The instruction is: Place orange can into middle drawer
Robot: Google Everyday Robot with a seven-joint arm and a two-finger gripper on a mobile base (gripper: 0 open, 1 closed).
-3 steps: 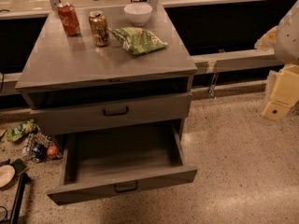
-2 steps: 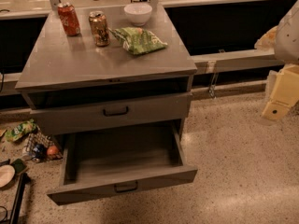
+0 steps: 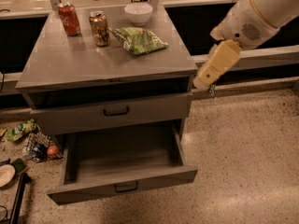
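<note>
The orange can (image 3: 99, 28) stands upright on the grey cabinet top (image 3: 70, 64), at the back, between a bright red can (image 3: 69, 18) and a green chip bag (image 3: 138, 39). The middle drawer (image 3: 122, 186) is pulled wide open at the bottom of the cabinet, and its inside is bare. The drawer front above it (image 3: 116, 112) is closed. My gripper (image 3: 205, 80) hangs at the end of the cream arm link, just off the cabinet's right front corner and well right of the can, holding nothing that I can see.
A white bowl (image 3: 138, 13) sits at the back of the cabinet top. Litter lies on the floor to the left: a green packet (image 3: 18, 129), a wire basket (image 3: 39, 148) and a white plate (image 3: 5, 174). A low rail (image 3: 261, 55) runs behind on the right.
My arm has swung left, from the right edge of the view to the cabinet's right front corner. The cans, the bag and the drawer have not moved.
</note>
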